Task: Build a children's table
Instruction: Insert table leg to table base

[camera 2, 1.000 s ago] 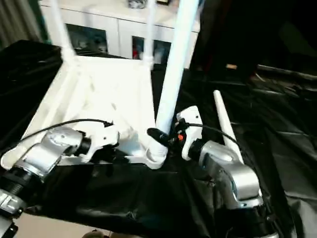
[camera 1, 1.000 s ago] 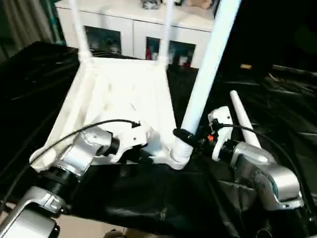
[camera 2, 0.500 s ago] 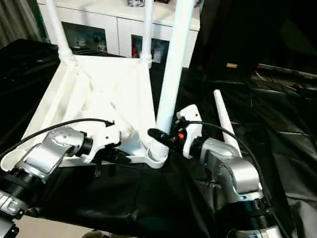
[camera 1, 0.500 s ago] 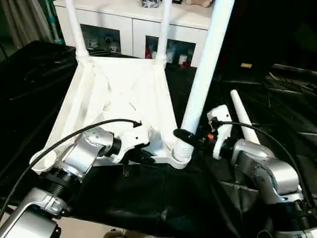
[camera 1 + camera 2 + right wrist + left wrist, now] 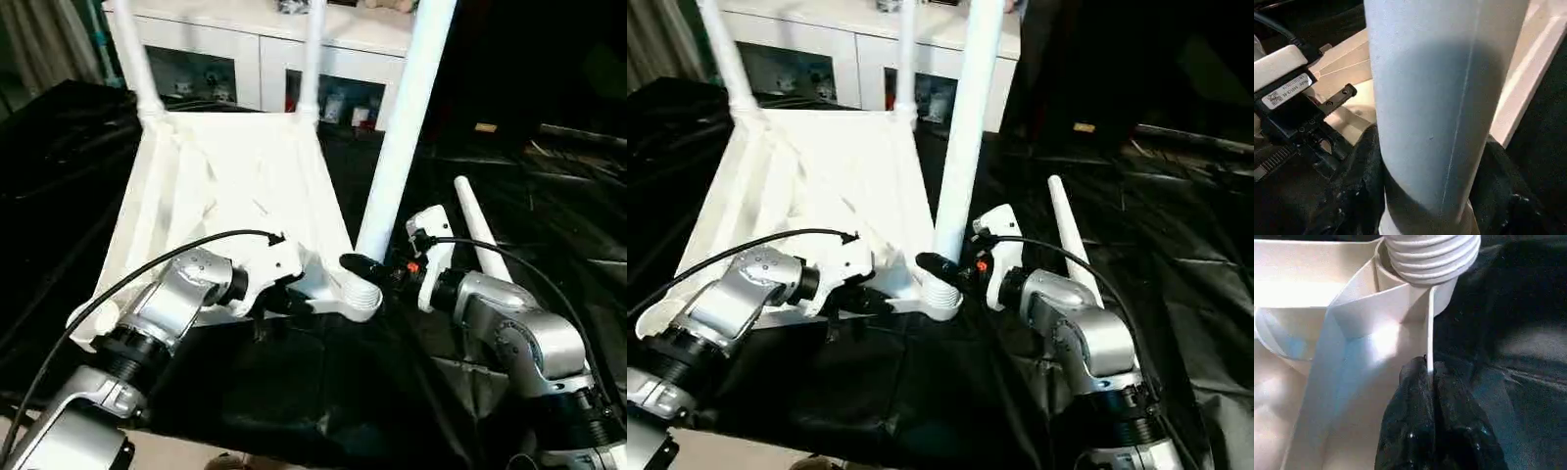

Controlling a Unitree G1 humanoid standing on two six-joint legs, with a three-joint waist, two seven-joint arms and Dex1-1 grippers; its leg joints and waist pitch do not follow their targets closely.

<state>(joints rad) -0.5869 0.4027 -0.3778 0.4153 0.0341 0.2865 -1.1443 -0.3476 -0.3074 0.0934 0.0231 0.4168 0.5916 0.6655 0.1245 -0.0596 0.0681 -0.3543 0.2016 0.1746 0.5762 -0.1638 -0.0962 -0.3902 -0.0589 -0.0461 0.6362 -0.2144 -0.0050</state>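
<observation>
The children's table top (image 5: 225, 186) lies upside down on the black cloth, ribbed underside up. Two white legs (image 5: 132, 59) (image 5: 312, 59) stand in its far corner sockets. A third leg (image 5: 402, 137) rises from the near right socket (image 5: 361, 299), its threaded end (image 5: 1427, 257) partly showing above the socket. My right gripper (image 5: 367, 269) is shut on this leg just above the socket, with black fingers (image 5: 1359, 181) on either side. Beside that socket, my left gripper (image 5: 1429, 377) is shut on a thin upright rib (image 5: 1430, 328) of the top. A fourth leg (image 5: 477, 235) lies loose to the right.
A white cabinet (image 5: 255, 54) with glass doors stands behind the work table. Crinkled black cloth (image 5: 549, 196) covers the table to the right and in front. The near edge of the work table (image 5: 196, 446) runs just below my forearms.
The view has shifted a little. The held leg stands slightly more upright in its socket. Both grippers keep their holds.
</observation>
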